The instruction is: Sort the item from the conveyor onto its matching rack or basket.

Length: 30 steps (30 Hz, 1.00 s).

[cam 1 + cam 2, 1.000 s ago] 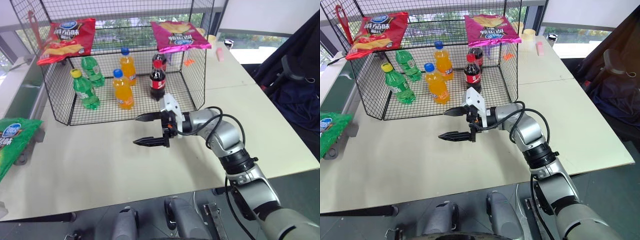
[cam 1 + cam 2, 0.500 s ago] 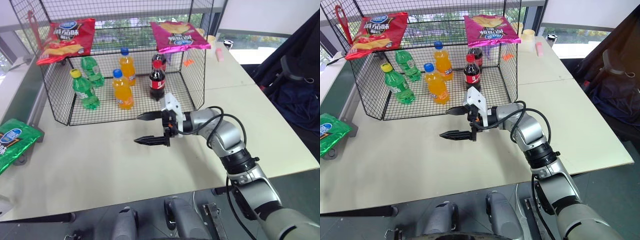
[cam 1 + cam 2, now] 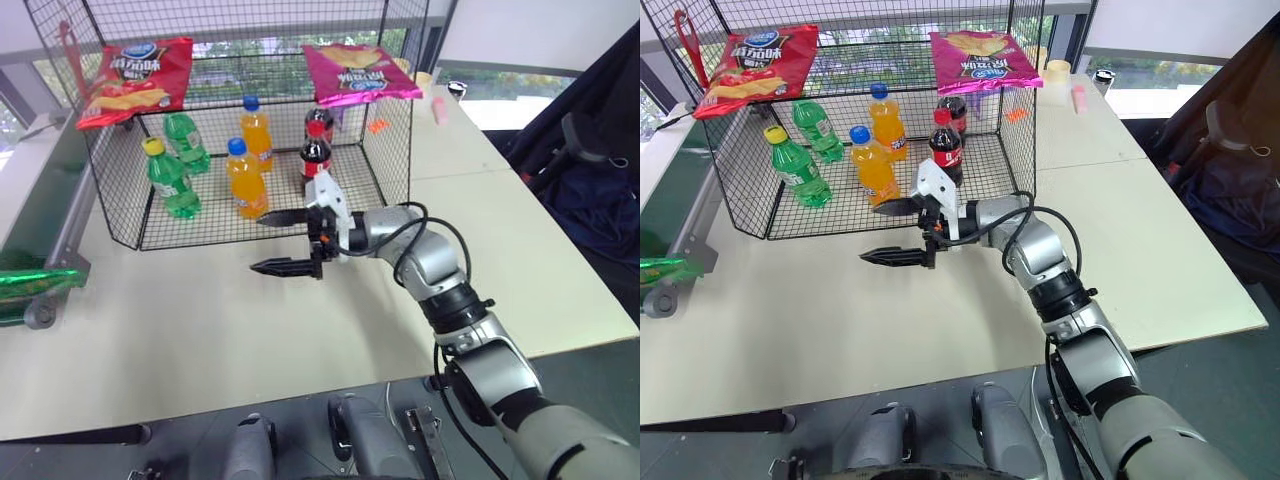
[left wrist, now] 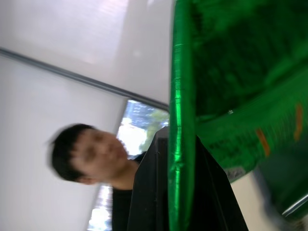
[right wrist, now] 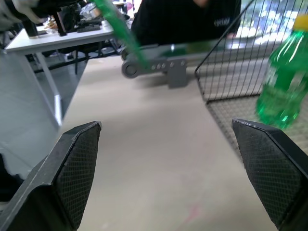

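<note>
Green bag (image 4: 226,96) pinched edge-on between the left gripper's (image 4: 182,192) clenched black fingers in the left wrist view; seen also at the far left edge of the left eye view (image 3: 30,283), thin and on edge, just above the conveyor's (image 3: 55,225) rail end. Right gripper (image 3: 285,243) spread wide and empty, held level at frame centre over the table (image 3: 200,340), just in front of the cage (image 3: 400,130).

Likely trouble: grip only on the slick seam, so risk of the bag slipping or swinging loose. Mesh top tier at upper left and upper centre already carrying the red bag (image 3: 130,80) and pink bag (image 3: 358,72); risk of knocking either off. Risk too of clipping the open right fingers or the cage wall during a crossing.
</note>
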Tool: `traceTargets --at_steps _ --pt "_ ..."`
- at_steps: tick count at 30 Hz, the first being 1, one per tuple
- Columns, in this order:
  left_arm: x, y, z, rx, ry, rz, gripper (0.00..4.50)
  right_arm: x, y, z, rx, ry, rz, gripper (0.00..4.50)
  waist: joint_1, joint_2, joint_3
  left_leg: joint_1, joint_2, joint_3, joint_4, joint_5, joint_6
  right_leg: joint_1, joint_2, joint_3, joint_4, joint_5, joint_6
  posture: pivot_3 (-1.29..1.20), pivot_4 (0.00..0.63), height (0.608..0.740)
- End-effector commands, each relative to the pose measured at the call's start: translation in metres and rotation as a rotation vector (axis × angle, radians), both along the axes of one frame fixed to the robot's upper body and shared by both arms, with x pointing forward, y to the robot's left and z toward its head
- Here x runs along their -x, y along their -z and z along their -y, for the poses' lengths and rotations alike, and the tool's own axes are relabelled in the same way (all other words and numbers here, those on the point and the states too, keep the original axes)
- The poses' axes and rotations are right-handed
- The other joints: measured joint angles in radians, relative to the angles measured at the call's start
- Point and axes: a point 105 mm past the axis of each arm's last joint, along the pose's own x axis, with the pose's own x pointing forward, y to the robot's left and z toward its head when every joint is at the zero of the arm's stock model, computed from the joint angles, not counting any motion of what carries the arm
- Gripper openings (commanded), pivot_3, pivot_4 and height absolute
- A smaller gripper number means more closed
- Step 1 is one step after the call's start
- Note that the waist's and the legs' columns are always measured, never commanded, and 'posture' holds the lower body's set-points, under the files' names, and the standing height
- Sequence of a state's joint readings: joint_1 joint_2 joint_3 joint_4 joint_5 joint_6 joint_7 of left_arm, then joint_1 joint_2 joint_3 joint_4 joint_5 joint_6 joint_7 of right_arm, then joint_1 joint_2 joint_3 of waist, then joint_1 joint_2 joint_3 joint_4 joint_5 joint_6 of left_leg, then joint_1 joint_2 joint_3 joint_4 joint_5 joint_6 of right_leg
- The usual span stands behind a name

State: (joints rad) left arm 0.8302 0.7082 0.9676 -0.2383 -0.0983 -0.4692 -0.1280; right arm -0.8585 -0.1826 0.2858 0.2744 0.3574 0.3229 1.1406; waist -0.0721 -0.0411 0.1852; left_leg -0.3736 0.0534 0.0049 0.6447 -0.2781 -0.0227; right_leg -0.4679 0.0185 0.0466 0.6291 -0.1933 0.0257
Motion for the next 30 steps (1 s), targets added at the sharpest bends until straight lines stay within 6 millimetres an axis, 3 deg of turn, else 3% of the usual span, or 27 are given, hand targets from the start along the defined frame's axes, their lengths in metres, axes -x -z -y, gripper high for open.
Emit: traceTargets --at_steps 1,8,18,26,30 --pt "-0.019 -0.023 0.027 0.151 0.184 -0.018 0.03 0.003 -0.031 -0.004 -0.092 -0.048 0.062 4.50 0.001 0.000 0.000 0.000 0.000 0.000 0.000 0.000 0.000 0.000 0.000 0.000 0.000 0.000 0.000 0.00 0.150 0.740" --pt "-0.068 -0.032 0.060 0.370 0.457 -0.107 0.03 0.008 -0.048 -0.003 -0.157 -0.057 0.118 4.50 0.002 0.001 0.001 0.000 0.000 -0.001 0.001 0.000 0.000 0.000 0.002 0.000 0.001 0.000 0.000 0.00 0.150 0.740" --pt "-0.137 -0.051 0.093 0.444 0.706 -0.141 0.03 0.017 -0.050 0.004 -0.186 0.009 0.211 4.50 0.000 -0.001 -0.001 0.000 0.000 -0.002 0.002 0.000 0.000 0.001 0.003 0.001 0.003 0.003 -0.001 0.00 0.150 0.740" --pt "-0.165 -0.050 0.116 0.441 0.817 -0.211 0.03 0.022 -0.045 -0.008 -0.204 0.040 0.236 4.50 0.005 -0.002 -0.001 0.000 0.000 -0.003 0.002 0.000 0.000 0.001 0.004 0.000 0.004 0.005 0.002 0.00 0.150 0.740" --pt "-0.171 -0.060 0.126 0.435 0.867 -0.205 0.03 0.024 -0.037 -0.015 -0.195 0.056 0.238 4.50 0.005 -0.002 -0.001 0.000 0.000 -0.003 0.003 0.000 0.000 0.001 0.004 0.000 0.004 0.005 0.002 0.00 0.150 0.740"
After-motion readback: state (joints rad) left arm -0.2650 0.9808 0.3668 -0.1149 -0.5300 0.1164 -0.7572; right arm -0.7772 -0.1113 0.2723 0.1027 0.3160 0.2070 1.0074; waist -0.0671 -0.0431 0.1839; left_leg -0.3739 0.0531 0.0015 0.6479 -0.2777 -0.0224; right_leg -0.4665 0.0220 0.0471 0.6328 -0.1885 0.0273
